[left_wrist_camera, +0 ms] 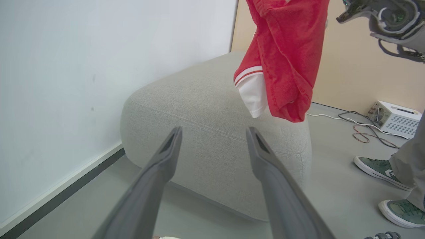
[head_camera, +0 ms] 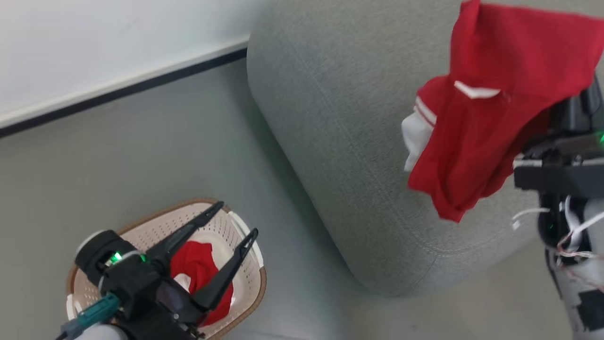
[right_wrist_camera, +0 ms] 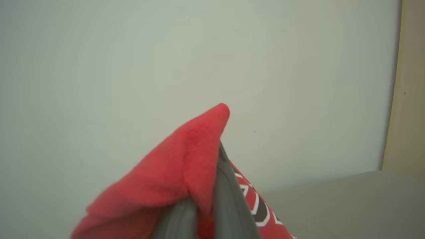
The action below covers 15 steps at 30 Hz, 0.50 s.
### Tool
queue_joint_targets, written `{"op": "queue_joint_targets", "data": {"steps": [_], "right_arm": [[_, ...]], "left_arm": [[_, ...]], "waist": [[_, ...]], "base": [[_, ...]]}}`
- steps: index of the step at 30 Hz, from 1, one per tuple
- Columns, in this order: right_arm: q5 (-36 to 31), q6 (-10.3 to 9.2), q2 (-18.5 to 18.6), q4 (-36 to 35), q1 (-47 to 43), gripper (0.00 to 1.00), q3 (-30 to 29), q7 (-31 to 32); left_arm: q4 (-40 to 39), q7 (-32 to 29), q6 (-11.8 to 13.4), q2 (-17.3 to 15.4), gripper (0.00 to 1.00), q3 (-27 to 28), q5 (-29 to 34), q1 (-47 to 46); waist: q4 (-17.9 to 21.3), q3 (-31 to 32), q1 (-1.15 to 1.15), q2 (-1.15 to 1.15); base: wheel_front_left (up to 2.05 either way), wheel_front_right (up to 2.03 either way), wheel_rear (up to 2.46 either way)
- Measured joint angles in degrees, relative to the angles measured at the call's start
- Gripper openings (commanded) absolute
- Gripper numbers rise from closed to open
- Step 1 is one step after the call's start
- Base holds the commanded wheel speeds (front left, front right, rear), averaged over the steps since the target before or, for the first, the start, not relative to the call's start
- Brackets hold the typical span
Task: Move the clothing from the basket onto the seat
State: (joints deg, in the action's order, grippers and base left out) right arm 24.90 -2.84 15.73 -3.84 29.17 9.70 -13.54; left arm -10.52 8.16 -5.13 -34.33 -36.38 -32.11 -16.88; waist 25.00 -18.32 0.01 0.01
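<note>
Clothing here is two pieces. One bright red soft fabric garment (head_camera: 490, 118) with white striped trim and a small white label is pinched between the closed dark fingers of the right gripper (right_wrist_camera: 219, 149). Its cloth is folded over the fingertips and hangs down from them in a loose bunch. It hangs over the top of the large light grey fabric-upholstered sofa (head_camera: 339, 141), towards that sofa's rounded end. Whether its lowest fold touches the cushion cannot be told.

The left gripper (head_camera: 238, 218) has its two long fingers spread wide with nothing between them. In the head view it hovers over the cream-white perforated plastic laundry basket (head_camera: 151, 233) with the brown woven-look rim. A second red garment (head_camera: 198, 269) lies crumpled in the bottom of that basket. The basket stands on the grey floor (head_camera: 165, 151), near the sofa's end but apart from it.

Behind runs a white wall (head_camera: 94, 42) with a dark baseboard. In the left wrist view a person's green sneakers (left_wrist_camera: 378, 167) stand on the floor beside the sofa, near a white ventilated box (left_wrist_camera: 395, 118) with trailing cables.
</note>
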Motion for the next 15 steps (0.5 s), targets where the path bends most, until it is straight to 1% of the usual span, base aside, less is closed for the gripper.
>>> {"op": "queue_joint_targets", "data": {"steps": [7, 11, 12, 15], "right_arm": [[-1.40, -0.26, 3.78, 3.63, 5.37, 0.00, -3.04, 3.14], [-1.38, -1.80, 4.71, 5.75, 9.51, 0.00, -6.46, 4.75], [-1.38, -1.80, 4.71, 5.75, 9.51, 0.00, -6.46, 4.75], [-1.47, -2.92, 5.59, 7.14, 11.60, 0.00, -8.82, 5.83]], "left_arm": [[-3.34, 0.02, -0.49, -3.90, 1.00, 1.82, 0.00, -0.44], [-5.23, 0.02, -0.97, -6.03, 1.00, 2.66, 0.00, -0.72], [-5.23, 0.02, -0.97, -6.03, 1.00, 2.66, 0.00, -0.72], [-6.37, 0.03, -1.01, -7.10, 1.00, 2.98, 0.00, -1.54]], "waist": [[-2.32, -4.99, 0.00, 0.00], [-3.64, -8.07, 0.00, 0.00], [-3.64, -8.07, 0.00, 0.00], [-4.55, -10.42, 0.01, 0.00]], "base": [[0.00, 0.00, 0.00], [0.00, 0.00, 0.00], [0.00, 0.00, 0.00], [0.00, 0.00, 0.00]]}}
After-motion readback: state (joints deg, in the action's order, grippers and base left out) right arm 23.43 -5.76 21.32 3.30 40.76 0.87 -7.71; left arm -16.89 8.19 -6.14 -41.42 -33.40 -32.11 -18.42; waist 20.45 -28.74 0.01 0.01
